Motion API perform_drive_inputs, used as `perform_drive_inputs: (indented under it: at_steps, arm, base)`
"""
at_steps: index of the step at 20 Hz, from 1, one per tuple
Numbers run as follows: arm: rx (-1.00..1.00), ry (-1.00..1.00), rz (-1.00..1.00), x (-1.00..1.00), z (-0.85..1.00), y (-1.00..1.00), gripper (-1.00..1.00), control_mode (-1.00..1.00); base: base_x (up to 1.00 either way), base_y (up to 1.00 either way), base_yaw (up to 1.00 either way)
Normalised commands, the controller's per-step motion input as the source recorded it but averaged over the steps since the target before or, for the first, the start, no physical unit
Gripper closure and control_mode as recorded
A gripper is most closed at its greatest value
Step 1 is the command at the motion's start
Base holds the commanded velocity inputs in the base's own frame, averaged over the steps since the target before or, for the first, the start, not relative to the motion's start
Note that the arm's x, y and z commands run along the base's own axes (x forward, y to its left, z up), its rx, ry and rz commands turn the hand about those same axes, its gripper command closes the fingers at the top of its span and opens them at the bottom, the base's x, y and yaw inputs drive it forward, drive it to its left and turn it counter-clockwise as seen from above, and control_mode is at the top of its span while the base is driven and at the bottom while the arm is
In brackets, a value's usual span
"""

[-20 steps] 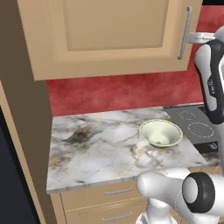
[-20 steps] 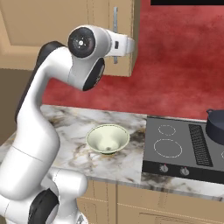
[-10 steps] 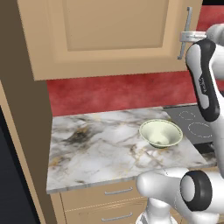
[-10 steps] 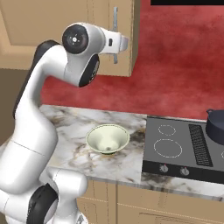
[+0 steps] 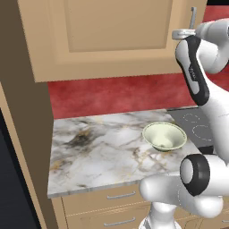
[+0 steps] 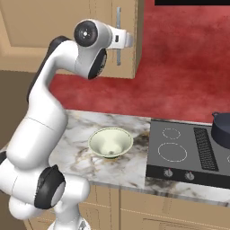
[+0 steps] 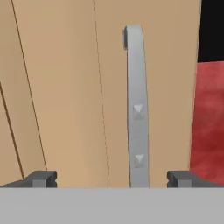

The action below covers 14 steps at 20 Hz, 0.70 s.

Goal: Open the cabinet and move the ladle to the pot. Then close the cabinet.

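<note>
The cabinet (image 5: 112,36) hangs on the wall with its door shut. Its long grey bar handle (image 7: 138,109) runs upright, also visible as the handle (image 5: 193,15) and the handle (image 6: 118,27). My gripper (image 7: 113,179) is open just in front of the handle, with the bar standing between the two spread fingertips and nothing held. The gripper (image 5: 183,33) is level with the lower part of the handle, as is the gripper (image 6: 128,40). The dark blue-grey pot (image 6: 222,128) sits on the stove at the far right. The ladle is hidden.
A pale green bowl (image 5: 163,135), also the bowl (image 6: 110,143), rests on the marble counter (image 5: 98,147) beside the black stove (image 6: 188,150). Low tan drawers (image 5: 112,208) run under the counter. A tall tan panel (image 5: 22,134) bounds the left side.
My hand has moved in toward the cabinet door and now sits closer to the bar handle. The door stays shut; bowl and pot have not moved.
</note>
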Motion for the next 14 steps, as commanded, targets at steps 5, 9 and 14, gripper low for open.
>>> perform_drive_inputs:
  at_steps: [5,9,14]
  arm:
    - [0.0,0.03,0.0,0.47,-0.03,-0.05,-1.0,-1.0]
    - [0.0,0.01,0.0,0.38,-0.06,-0.14,-1.0,-1.0]
    - [0.0,0.0,0.03,0.33,-0.1,-0.2,-1.0,-1.0]
  base:
    - [0.0,0.0,0.0]
    - [0.0,0.0,0.0]
    - [0.0,0.0,0.0]
